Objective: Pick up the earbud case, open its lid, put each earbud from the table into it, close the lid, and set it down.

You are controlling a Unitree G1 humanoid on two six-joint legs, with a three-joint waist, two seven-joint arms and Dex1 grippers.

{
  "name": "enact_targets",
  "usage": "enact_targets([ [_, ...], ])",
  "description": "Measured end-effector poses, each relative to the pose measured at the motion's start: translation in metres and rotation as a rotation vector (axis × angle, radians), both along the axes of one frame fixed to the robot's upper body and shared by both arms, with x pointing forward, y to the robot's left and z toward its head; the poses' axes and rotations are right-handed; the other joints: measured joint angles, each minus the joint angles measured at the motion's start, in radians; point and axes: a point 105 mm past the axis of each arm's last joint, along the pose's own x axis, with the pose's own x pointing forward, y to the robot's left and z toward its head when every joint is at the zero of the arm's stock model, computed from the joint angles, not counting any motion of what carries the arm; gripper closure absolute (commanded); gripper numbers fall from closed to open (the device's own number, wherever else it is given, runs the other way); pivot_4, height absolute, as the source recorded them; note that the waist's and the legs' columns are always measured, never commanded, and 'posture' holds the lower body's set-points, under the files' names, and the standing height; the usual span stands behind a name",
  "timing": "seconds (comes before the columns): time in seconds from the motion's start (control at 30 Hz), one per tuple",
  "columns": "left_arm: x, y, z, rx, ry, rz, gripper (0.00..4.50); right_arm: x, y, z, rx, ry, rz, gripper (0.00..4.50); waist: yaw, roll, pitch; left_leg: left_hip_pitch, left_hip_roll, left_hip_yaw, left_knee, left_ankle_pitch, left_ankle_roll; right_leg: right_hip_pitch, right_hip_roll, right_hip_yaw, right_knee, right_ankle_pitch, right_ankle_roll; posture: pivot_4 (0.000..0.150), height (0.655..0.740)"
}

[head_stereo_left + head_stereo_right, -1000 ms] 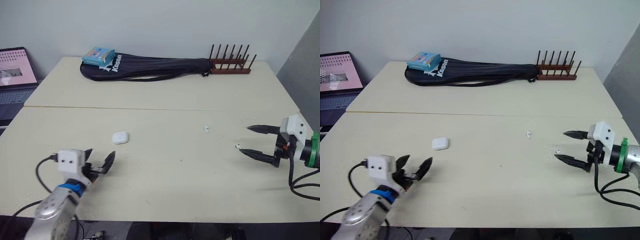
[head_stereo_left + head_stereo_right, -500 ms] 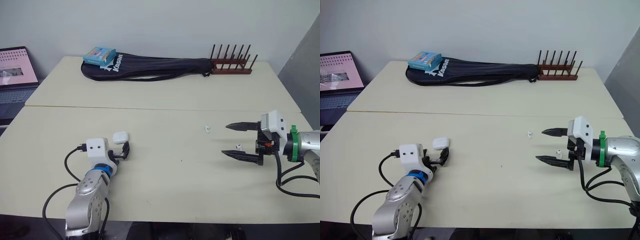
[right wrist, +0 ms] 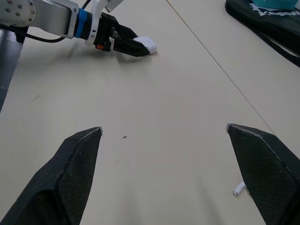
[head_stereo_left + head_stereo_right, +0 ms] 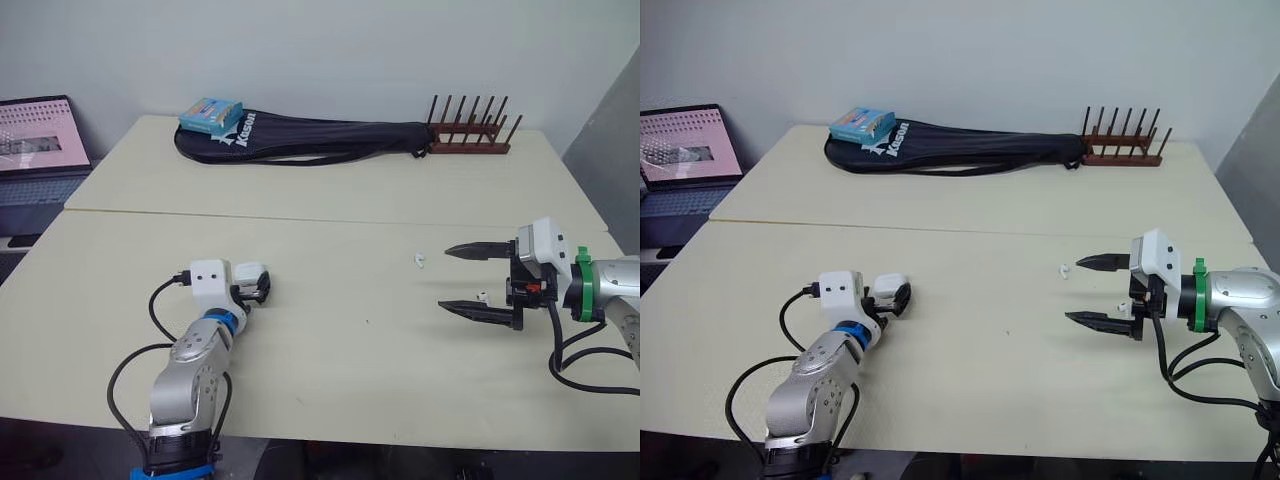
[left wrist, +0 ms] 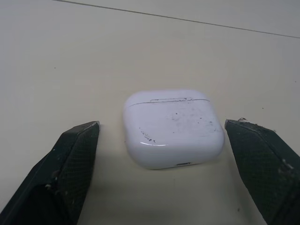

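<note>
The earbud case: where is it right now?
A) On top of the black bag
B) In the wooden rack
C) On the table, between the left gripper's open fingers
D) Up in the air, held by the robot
C: the earbud case lies flat on the table, and the left gripper has one finger on each side of it with a gap showing, so it is not squeezed.

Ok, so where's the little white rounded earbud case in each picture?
Left eye view: the small white rounded earbud case lies on the cream table's near left part.
Right eye view: same spot, left of middle.
Left wrist view: close up, lid shut, touching neither finger.
Right wrist view: far across the table.
Shared landmark: the left gripper, its black fingers either side of the case.
</note>
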Motion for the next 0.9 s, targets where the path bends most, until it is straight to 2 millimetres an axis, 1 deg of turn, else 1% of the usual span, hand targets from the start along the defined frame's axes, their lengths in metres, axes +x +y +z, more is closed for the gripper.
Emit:
enact_targets([
  [0.1,0.002,0.002,0.000,0.019,0.007,0.001,0.60,0.000,0.000,0.000,0.000,0.001,0.001,0.00,0.001,0.000,0.000,0.000,0.000,-0.001,0.000,0.000,0.000,0.000,0.000,0.000,-0.001,0.000,0.000,0.150,0.7274],
  [0.2,0.007,0.003,-0.001,0.040,0.023,-0.020,1.54,-0.001,0.000,0.000,-0.001,0.002,0.005,0.00,0.002,0.001,0.000,0.000,0.000,-0.002,0.000,0.000,0.000,0.001,0.000,-0.001,-0.001,0.000,0.000,0.150,0.7274],
  [0.23,0.007,0.004,-0.002,0.048,0.032,-0.029,1.60,-0.001,0.000,0.000,-0.002,0.003,0.006,0.00,0.002,0.001,-0.001,0.000,0.000,-0.002,0.000,0.000,0.000,0.001,0.000,-0.001,-0.001,0.000,0.000,0.150,0.7274],
  [0.43,0.010,0.011,-0.005,0.095,0.047,-0.100,1.60,-0.001,0.001,0.000,-0.004,0.004,0.008,0.00,0.000,0.008,-0.005,0.002,0.000,-0.002,0.000,0.000,0.000,0.002,0.000,-0.001,-0.001,0.000,0.000,0.150,0.7274],
  [0.57,0.005,0.011,-0.004,0.136,0.020,-0.180,1.60,-0.003,0.003,0.001,-0.009,0.001,0.010,0.00,-0.004,0.009,-0.006,0.001,0.000,-0.002,-0.002,0.000,0.000,0.002,0.000,-0.001,-0.004,0.000,0.000,0.150,0.7274],
  [0.6,0.002,0.007,-0.002,0.146,-0.001,-0.235,1.60,-0.003,0.004,0.001,-0.007,0.007,0.006,0.00,-0.005,0.010,-0.006,0.000,0.000,-0.002,-0.002,0.000,0.000,0.002,0.000,-0.001,-0.006,0.000,0.000,0.150,0.7274],
  [0.67,-0.008,-0.012,-0.002,0.153,-0.037,-0.380,1.60,-0.005,0.007,0.001,0.004,0.027,0.001,0.00,-0.003,0.010,-0.006,-0.003,0.000,-0.003,-0.003,0.000,0.000,0.002,-0.001,-0.002,-0.011,0.000,0.000,0.150,0.7274],
  [0.77,-0.028,-0.064,-0.003,0.126,-0.089,-0.684,1.60,-0.008,0.013,-0.003,0.026,0.100,-0.012,0.00,0.011,0.009,-0.006,-0.014,0.002,-0.003,-0.002,0.000,-0.001,-0.004,-0.003,-0.004,-0.016,0.000,0.000,0.150,0.7274],
  [0.83,-0.041,-0.092,0.001,0.118,-0.141,-0.851,1.60,-0.010,0.019,-0.015,0.002,0.186,-0.031,0.00,0.013,0.009,-0.005,-0.017,0.002,-0.004,-0.002,0.000,-0.001,-0.006,-0.003,-0.004,-0.017,0.000,0.000,0.150,0.7274],
  [0.87,-0.047,-0.101,0.004,0.122,-0.174,-0.916,1.60,-0.012,0.022,-0.022,-0.013,0.241,-0.042,0.00,0.013,0.009,-0.005,-0.017,0.002,-0.004,-0.002,0.000,-0.001,-0.007,-0.003,-0.003,-0.016,0.000,0.000,0.150,0.7274],
  [0.9,-0.051,-0.104,0.007,0.129,-0.198,-0.956,1.60,-0.014,0.025,-0.027,-0.016,0.284,-0.047,0.00,0.014,0.009,-0.005,-0.017,0.002,-0.005,-0.002,0.000,0.000,-0.007,-0.002,-0.003,-0.015,0.000,0.000,0.150,0.7274],
])
